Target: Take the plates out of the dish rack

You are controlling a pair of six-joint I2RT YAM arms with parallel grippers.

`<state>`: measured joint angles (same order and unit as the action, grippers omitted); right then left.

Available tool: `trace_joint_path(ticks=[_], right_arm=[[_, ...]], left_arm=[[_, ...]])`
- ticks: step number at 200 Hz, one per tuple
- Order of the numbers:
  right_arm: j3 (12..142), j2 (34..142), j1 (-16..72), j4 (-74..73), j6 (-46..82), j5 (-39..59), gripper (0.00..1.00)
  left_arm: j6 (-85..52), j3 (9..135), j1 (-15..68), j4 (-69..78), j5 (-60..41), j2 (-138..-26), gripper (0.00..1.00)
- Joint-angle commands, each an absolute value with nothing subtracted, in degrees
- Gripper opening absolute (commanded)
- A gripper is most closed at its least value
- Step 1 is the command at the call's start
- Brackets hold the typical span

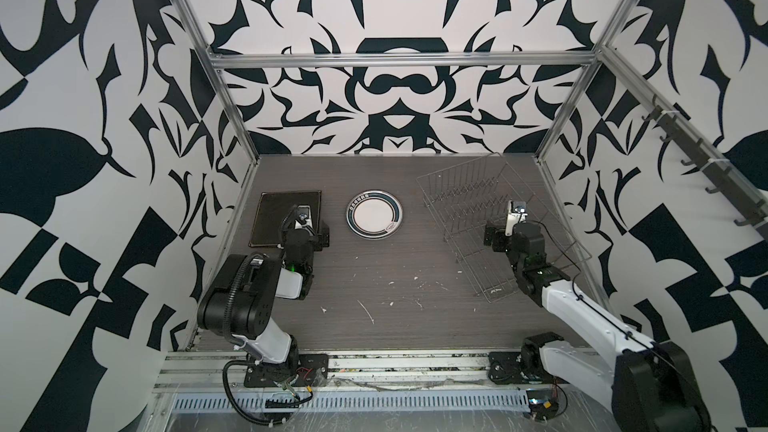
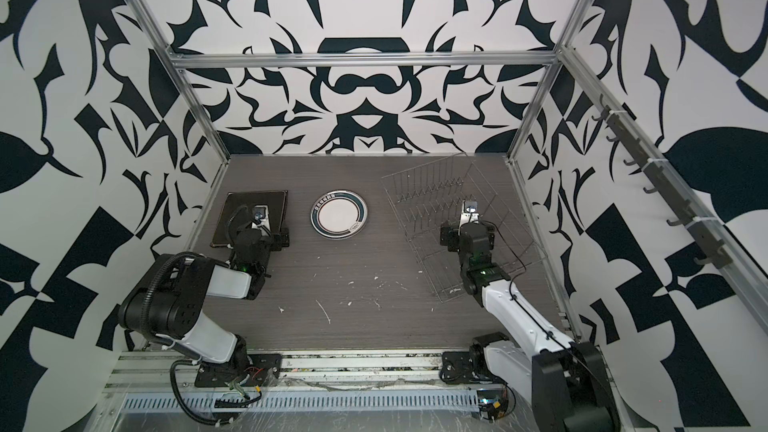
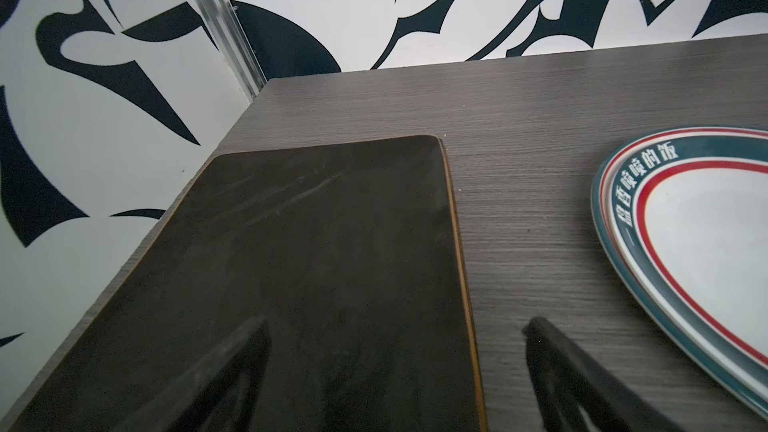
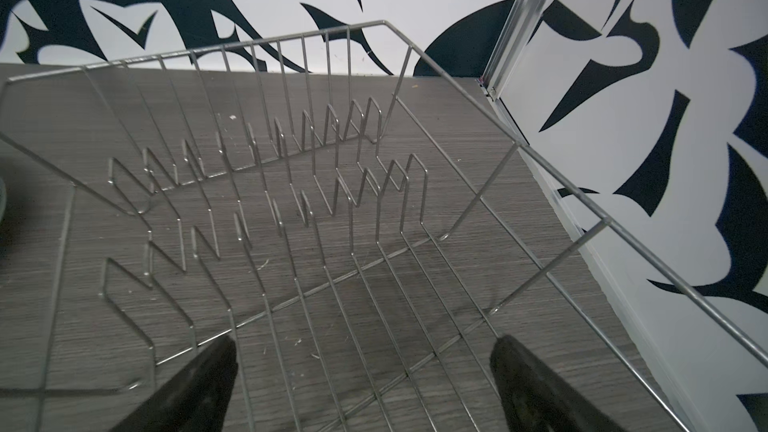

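Dish rack (image 1: 461, 180), far right: empty, unloading apparently complete; black square plate (image 1: 282, 211) far left, round banded plate (image 1: 374, 214) far centre, both flat on surface (image 1: 395, 284); left claw (image 3: 397, 326) spread over the black plate's right edge, right claw (image 4: 365, 344) spread over the rack.

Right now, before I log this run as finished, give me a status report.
Left gripper open over edge of black square plate. Right gripper open above dish rack; no plates seen in it. Round plate flat on table. Nothing in the way.
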<state>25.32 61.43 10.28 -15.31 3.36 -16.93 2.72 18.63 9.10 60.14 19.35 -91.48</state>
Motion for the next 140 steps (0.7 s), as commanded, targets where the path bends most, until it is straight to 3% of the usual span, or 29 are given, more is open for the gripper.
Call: trace_joint_path(ticks=[1,38,81,140], right_arm=[[27.44,64.42,8.26,-20.83,-0.25,-14.87,0.99],[24.6,68.49,5.76,-25.69,0.02,-14.62,0.99],[19.25,76.93,5.01,-41.81,-2.1,-13.59,1.0],[19.47,78.69,5.01,-44.42,-1.03,-9.16,1.0]], left_arm=[[2.04,18.9,8.99,59.96,19.78,-90.79,0.99],[2.05,18.85,9.03,59.95,19.78,-90.78,0.99],[2.02,18.85,9.05,59.93,19.78,-90.74,0.99],[2.02,18.9,9.03,59.97,19.76,-90.77,0.99]])
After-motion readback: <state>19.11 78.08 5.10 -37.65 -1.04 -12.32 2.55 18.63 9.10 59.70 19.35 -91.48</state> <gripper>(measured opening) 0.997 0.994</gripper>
